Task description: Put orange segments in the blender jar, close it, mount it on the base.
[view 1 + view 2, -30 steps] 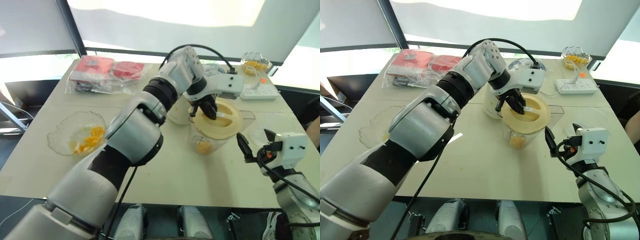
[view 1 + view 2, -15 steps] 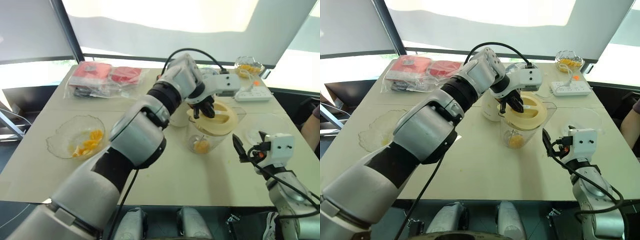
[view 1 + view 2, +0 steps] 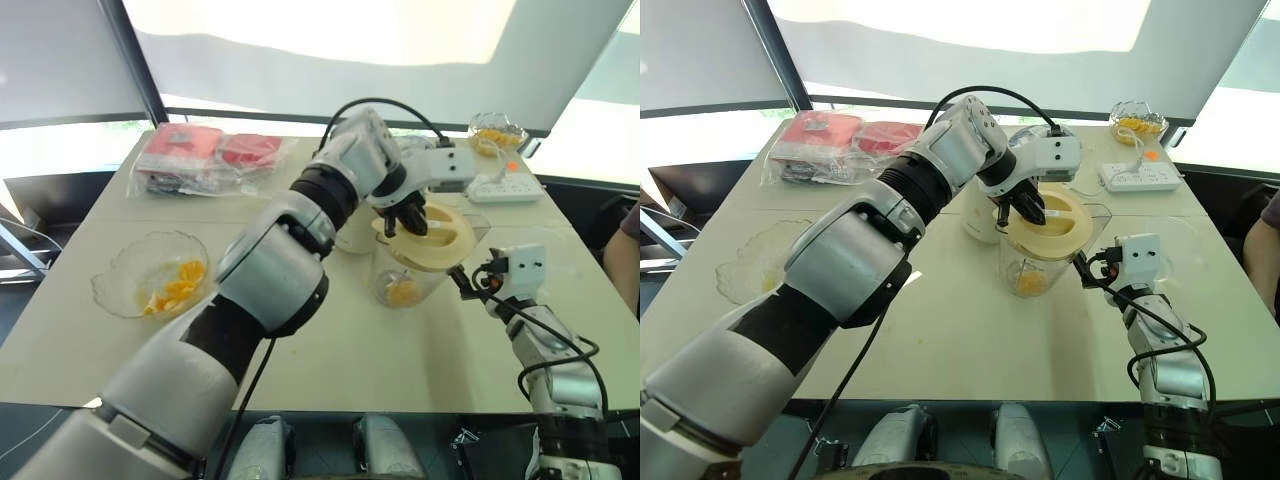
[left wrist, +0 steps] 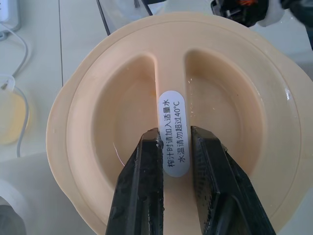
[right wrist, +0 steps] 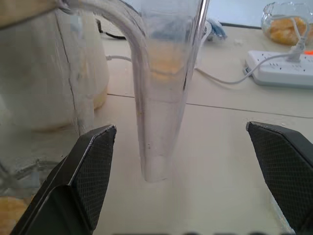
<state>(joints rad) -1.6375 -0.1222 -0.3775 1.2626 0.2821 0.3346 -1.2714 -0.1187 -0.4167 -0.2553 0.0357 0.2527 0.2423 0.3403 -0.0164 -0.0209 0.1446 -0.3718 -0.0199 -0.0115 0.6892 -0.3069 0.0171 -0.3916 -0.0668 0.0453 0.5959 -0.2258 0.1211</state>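
Right wrist view, blender jar (image 5: 166,98) handle between open right hand (image 5: 195,186) fingers, seemingly untouched

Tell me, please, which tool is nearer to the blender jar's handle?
Right. The right tool is open with the jar's handle between its fingers; the left tool grips the lid's ridge atop the jar.

A white oval sticker (image 4: 174,133) stood on the raised middle ridge of the pale yellow lid (image 4: 122,103), printed in dark Chinese characters in two lines: 榨汁时请加入适量水 and 水温请勿超过40°C (its lower end sat between two black fingers). No other writing could be read.
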